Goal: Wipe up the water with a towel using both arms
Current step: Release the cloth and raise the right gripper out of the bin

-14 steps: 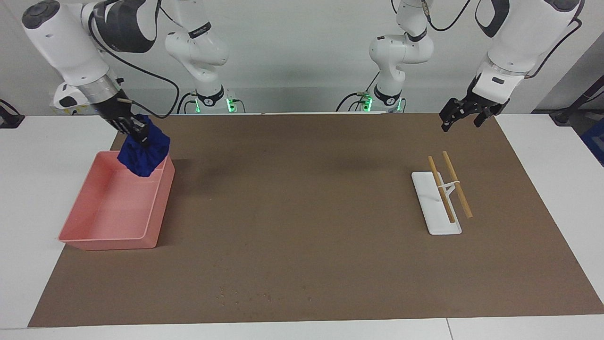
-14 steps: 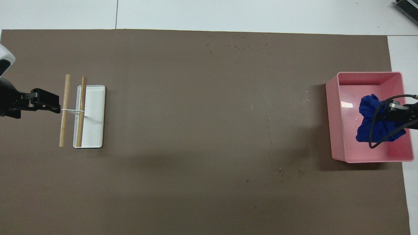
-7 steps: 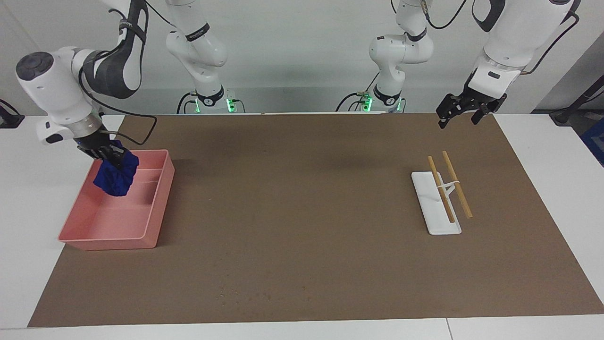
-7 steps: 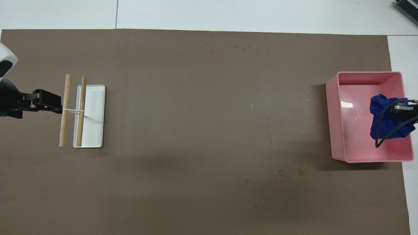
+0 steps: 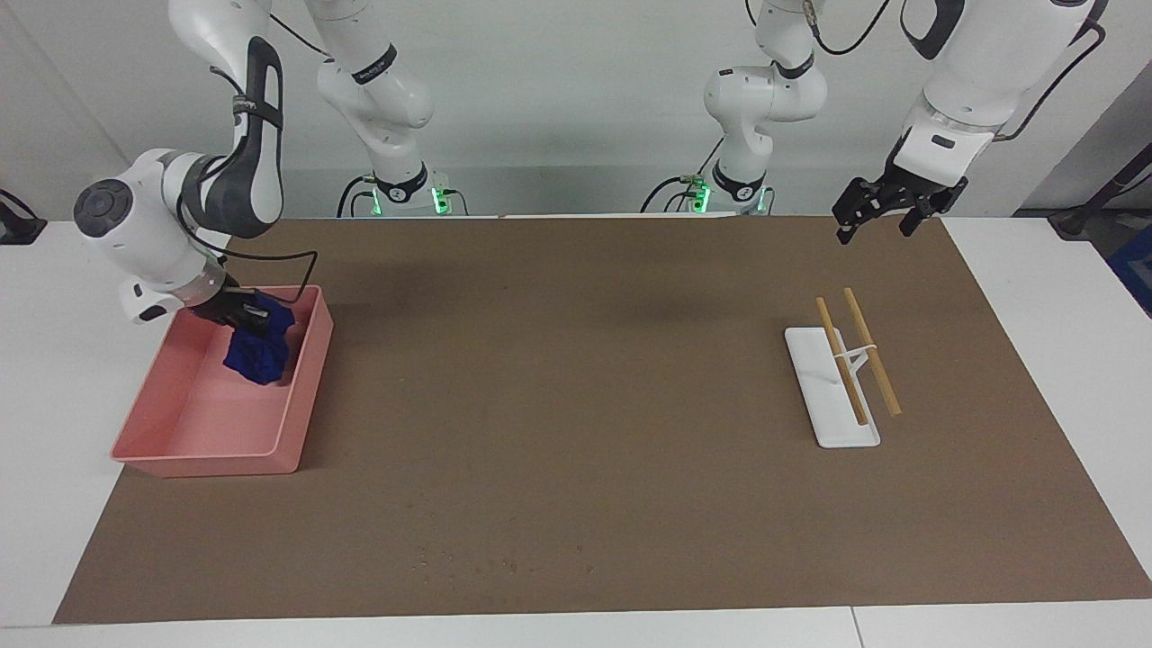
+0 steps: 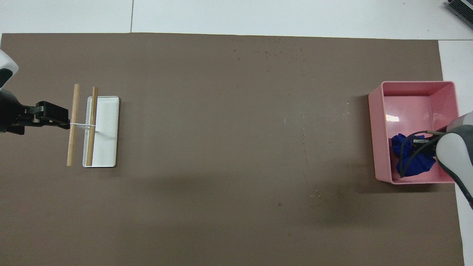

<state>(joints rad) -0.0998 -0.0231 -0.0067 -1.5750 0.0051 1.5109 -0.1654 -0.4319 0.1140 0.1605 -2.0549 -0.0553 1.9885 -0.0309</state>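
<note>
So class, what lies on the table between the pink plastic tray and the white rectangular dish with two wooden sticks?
Brown mat with small water drops on it lies between the pink plastic tray and the white rectangular dish; the overhead view shows it best.

Mat (image 5: 576,405) middle open; pink tray (image 5: 297,409) walls, white dish (image 5: 823,396) sticks (image 5: 868,351) block ends.

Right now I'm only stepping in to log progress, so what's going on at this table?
The right gripper holds the blue towel down inside the pink tray, at the tray's end nearer the robots. The left gripper waits in the air, open, over the brown mat near the white dish with two wooden sticks. No wiping on the mat is under way.
</note>
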